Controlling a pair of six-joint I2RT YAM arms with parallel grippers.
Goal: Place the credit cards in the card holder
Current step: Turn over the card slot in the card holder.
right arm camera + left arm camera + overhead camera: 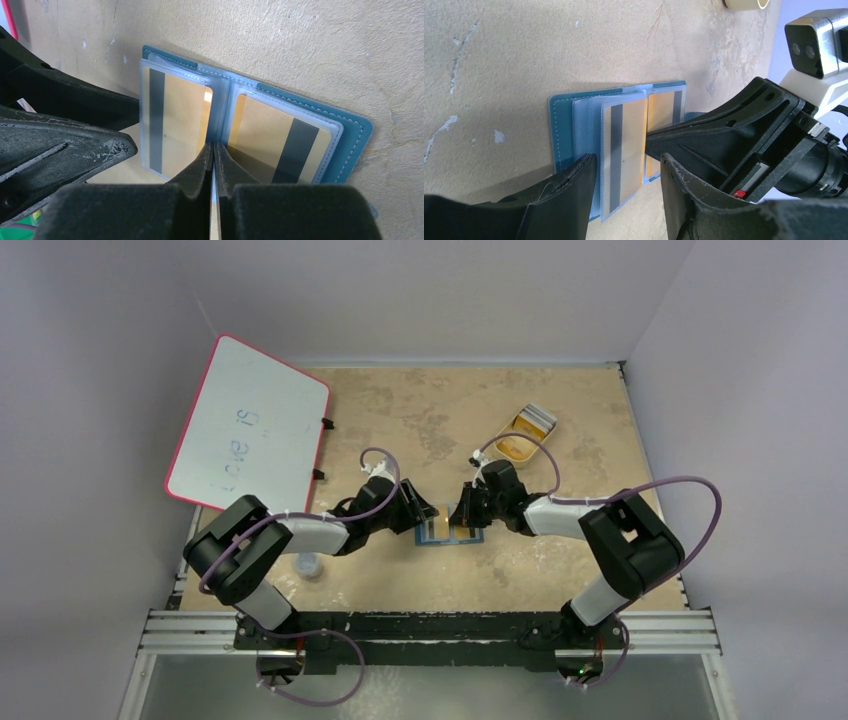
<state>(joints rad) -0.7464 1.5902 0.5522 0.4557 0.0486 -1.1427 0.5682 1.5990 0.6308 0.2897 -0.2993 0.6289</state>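
Over at ten o'clock from the middle of the bench, a pink-rimmed whiteboard leans against the wall, out of the way. Coming in from nine o'clock, the left gripper has its jaws standing apart, either side of the near edge of a clear pocket page, not visibly pinching it. Dead centre lies the card holder, spread open and flat. An orange card with a dark stripe sits in its left pocket and another in its right. From three o'clock the right gripper reaches in with its jaws closed, tips at the spine fold. A pale sliver shows between them, but I cannot tell whether that is a card edge. At one o'clock a beige tray seems to hold more orange cards.

My guess is the left-hand card is being seated. To do it well, the left jaws should only steady the page flat. The right tips should nudge along the card's plane, slow and low, so the sleeve does not buckle or the holder skid.
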